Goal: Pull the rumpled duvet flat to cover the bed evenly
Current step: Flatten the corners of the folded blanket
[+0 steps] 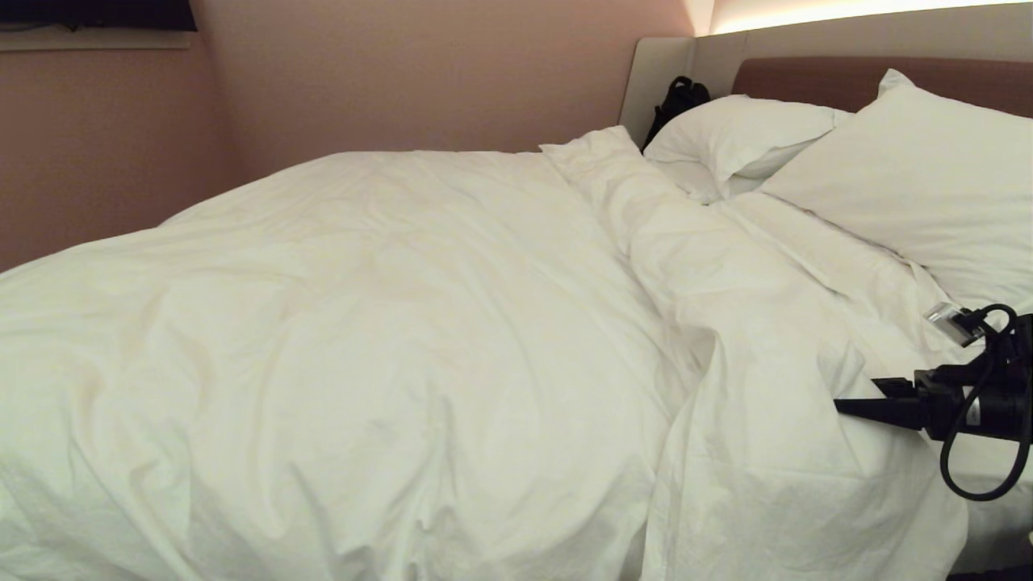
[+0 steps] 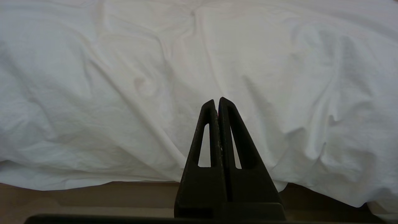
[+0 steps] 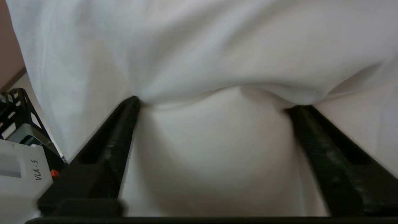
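I see the thick, creased white duvet [image 1: 363, 339] heaped over the wide white-sheeted bed [image 1: 997, 472], bunched short of two plump white pillows [image 1: 920, 173]. My right gripper [image 3: 214, 102] pushes against its near-side fold by the pillows, jaws spread wide, gripping nothing. My left gripper [image 2: 217, 104] hangs parked before the draped edge, fingers pressed together, empty.

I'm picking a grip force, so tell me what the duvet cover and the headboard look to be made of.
The duvet: matte white woven cloth, probably cotton, holding sharp creases over puffy filling. The headboard: smooth brown padded panel in a pale beige surround, likely upholstery; fabric or faux leather cannot be told.
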